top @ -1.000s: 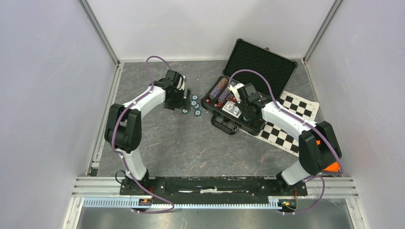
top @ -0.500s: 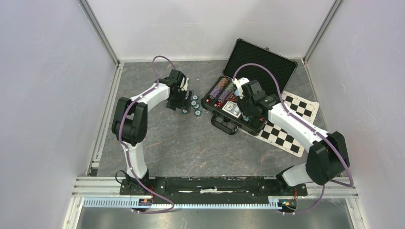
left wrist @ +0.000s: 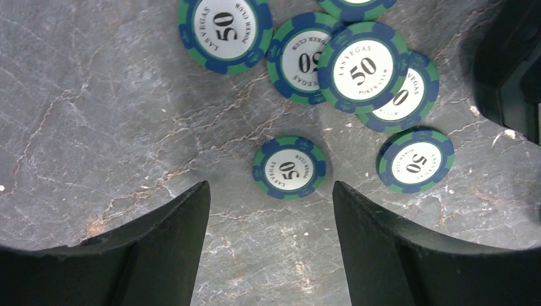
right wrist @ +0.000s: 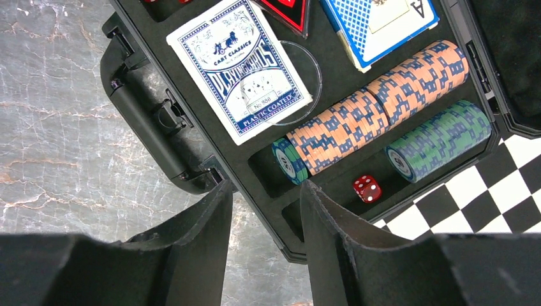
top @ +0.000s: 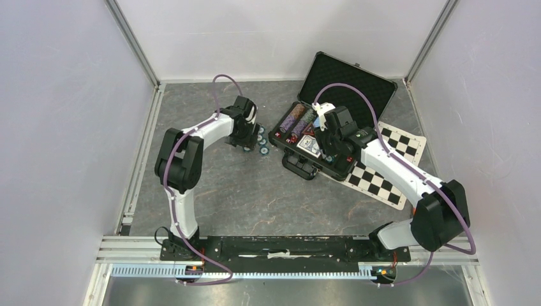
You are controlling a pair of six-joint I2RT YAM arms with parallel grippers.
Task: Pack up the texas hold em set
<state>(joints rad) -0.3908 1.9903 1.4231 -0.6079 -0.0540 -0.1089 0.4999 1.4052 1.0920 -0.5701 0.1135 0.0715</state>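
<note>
Over the last second the left end effector [left wrist: 270,199] has slid rightward in the top view, up to the loose chips [top: 260,141]. One chip [left wrist: 289,167] now lies flat just ahead of its wide, empty gap, so a pickup looks next. The right end effector [right wrist: 266,191], narrower and also empty, has crept up-frame and hangs over the near rim of the case [top: 301,167]. The orange row [right wrist: 376,108] has a few chips standing at its lower-left end, with free slot beyond, so the loose ones probably go there.

Some of the other chips overlap in a pile [left wrist: 357,70] at the upper right of the wrist view, apart from the single one. The case's dark edge [left wrist: 510,70] stands near on the right. Open desk [top: 255,191] fills the lower middle.
</note>
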